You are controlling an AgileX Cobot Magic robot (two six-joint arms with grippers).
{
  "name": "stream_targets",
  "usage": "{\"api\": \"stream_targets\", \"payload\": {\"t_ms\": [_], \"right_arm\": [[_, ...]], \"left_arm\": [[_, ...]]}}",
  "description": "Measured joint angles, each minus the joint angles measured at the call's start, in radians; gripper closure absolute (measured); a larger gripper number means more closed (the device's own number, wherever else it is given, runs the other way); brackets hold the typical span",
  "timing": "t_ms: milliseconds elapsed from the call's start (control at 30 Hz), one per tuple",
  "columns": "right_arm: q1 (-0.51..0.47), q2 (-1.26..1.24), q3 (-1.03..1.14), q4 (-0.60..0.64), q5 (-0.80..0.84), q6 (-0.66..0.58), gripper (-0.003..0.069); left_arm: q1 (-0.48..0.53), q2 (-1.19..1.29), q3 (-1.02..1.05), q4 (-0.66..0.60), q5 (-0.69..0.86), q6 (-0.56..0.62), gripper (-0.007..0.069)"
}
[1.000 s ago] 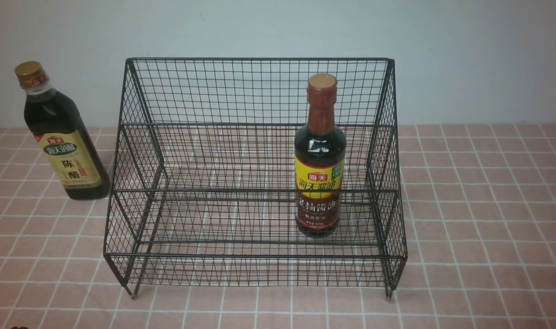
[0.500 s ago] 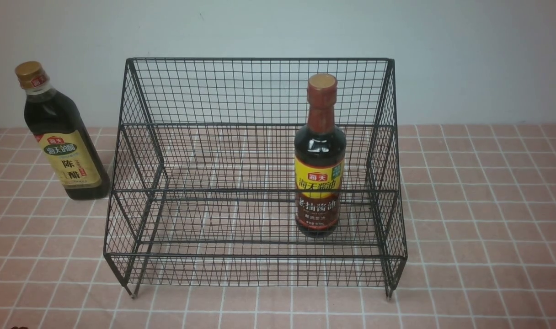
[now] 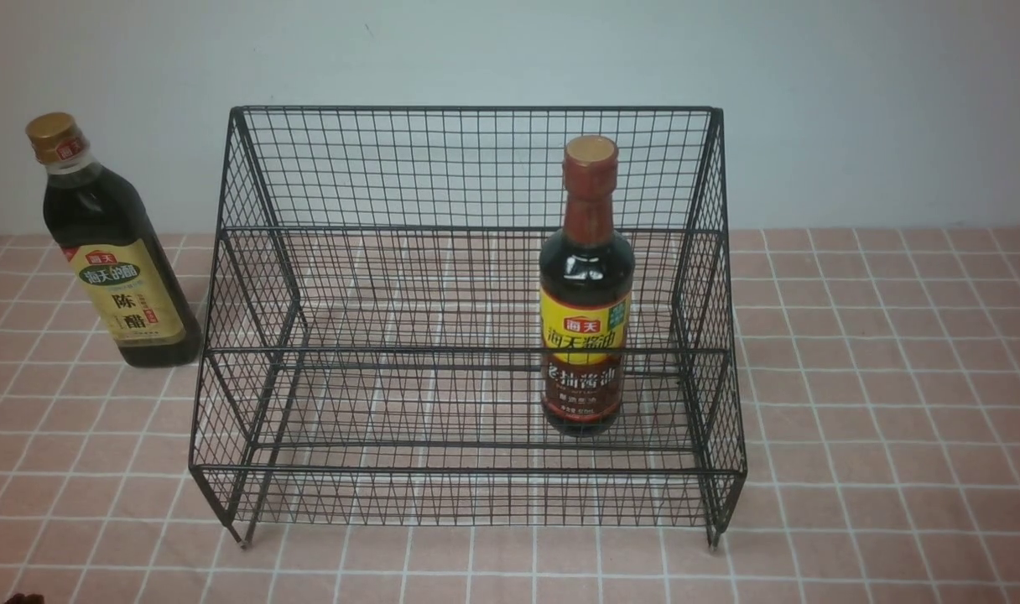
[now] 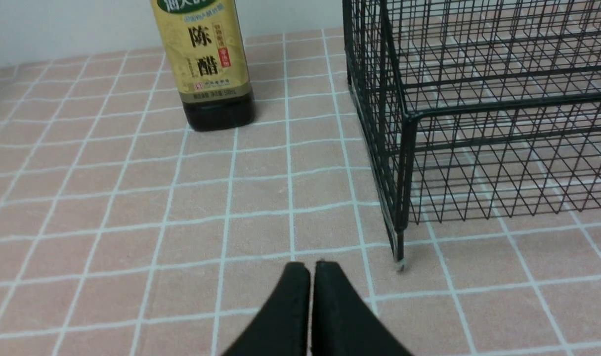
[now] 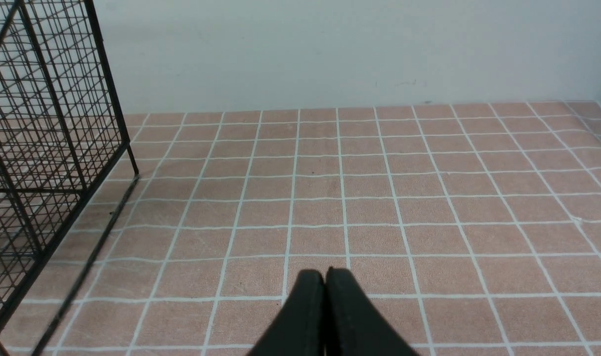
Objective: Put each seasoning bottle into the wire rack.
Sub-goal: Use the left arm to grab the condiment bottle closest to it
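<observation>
The black wire rack (image 3: 468, 109) stands mid-table. The round bottle with brown cap and yellow-brown label (image 3: 585, 294) stands upright inside it, on the lower tier at the right. The squarish bottle with gold cap and beige label (image 3: 111, 252) stands on the table to the left of the rack; its lower half shows in the left wrist view (image 4: 206, 64). My left gripper (image 4: 311, 269) is shut and empty, low over the table, short of that bottle and well in front of the rack, out to its left. My right gripper (image 5: 325, 276) is shut and empty, right of the rack (image 5: 43, 148).
The table is covered by a pink tiled cloth (image 3: 896, 377). A pale wall (image 3: 854, 101) runs close behind the rack and the bottles. A dark tip of the left arm shows at the front view's bottom left corner (image 3: 23, 599).
The dark tip at the bottom left corner of the front view has crept slightly further in. The bottles and the rack have not moved.
</observation>
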Motion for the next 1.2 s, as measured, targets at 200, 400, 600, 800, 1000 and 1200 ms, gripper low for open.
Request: {"api": "stream_targets", "payload": {"t_ms": [200,400,600,800,1000,1200], "right_arm": [[0.000,0.000,0.000,0.000,0.000,0.000,0.0672],[0.000,0.000,0.000,0.000,0.000,0.000,0.0672],[0.000,0.000,0.000,0.000,0.000,0.018,0.0672],[0.000,0.000,0.000,0.000,0.000,0.018,0.0672],[0.000,0.000,0.000,0.000,0.000,0.018,0.0672],[0.000,0.000,0.000,0.000,0.000,0.018,0.0672]], "left_arm": [[0.000,0.000,0.000,-0.079,-0.271,-0.073,0.0631],[0.000,0.000,0.000,-0.095,-0.535,-0.090,0.0631],[0.000,0.001,-0.018,-0.097,-0.762,-0.034,0.0631],[0.000,0.222,-0.298,-0.136,-0.709,0.071,0.0631],[0.000,0.561,-0.554,-0.148,-0.394,0.070,0.0631],[0.007,0.894,-0.690,-0.149,-0.383,0.065,0.0631]]}}
